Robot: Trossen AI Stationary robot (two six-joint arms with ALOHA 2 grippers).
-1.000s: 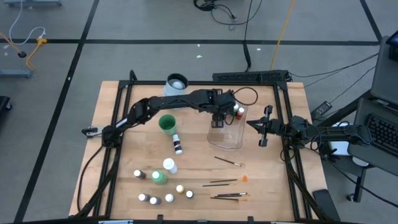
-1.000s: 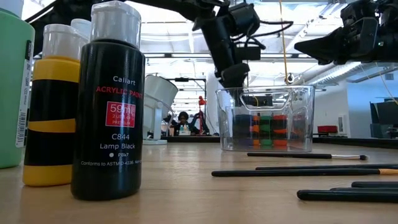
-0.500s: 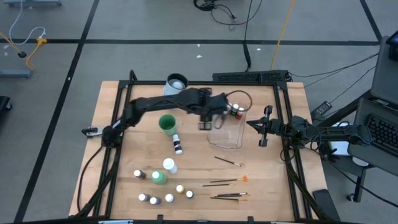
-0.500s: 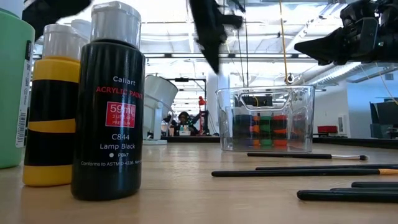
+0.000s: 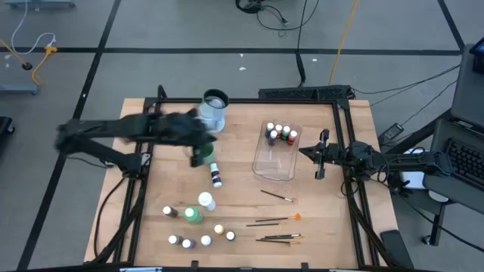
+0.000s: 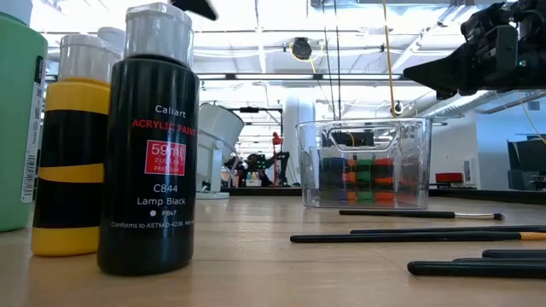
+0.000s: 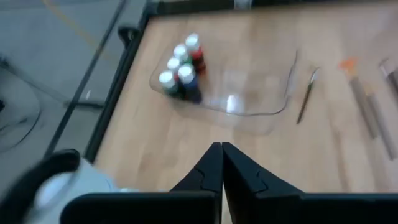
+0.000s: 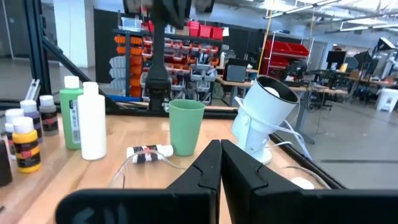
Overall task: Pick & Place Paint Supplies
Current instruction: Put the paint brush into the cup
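Swung away from the clear tub (image 5: 277,150) since the earlier frame, the left gripper (image 7: 221,163) now sits above the green cup (image 5: 203,155) near the worktop's (image 5: 333,219) back-left, fingers pressed together and empty. Loose bottles (image 5: 198,219) and brushes (image 5: 276,221) lie along the front edge; five bottles (image 5: 279,134) stand inside the tub. Open fully before descending on the next bottle. Right gripper (image 5: 320,162) waits closed beside the tub.

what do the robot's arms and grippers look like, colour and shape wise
Both arms are dark, near black, built of slim jointed segments. The left arm shows blurred in the high view; the right arm has black cables trailing from its base end. Each ends in a two-finger gripper: the left gripper and right gripper have matte black, angular fingers tapering to narrow tips.
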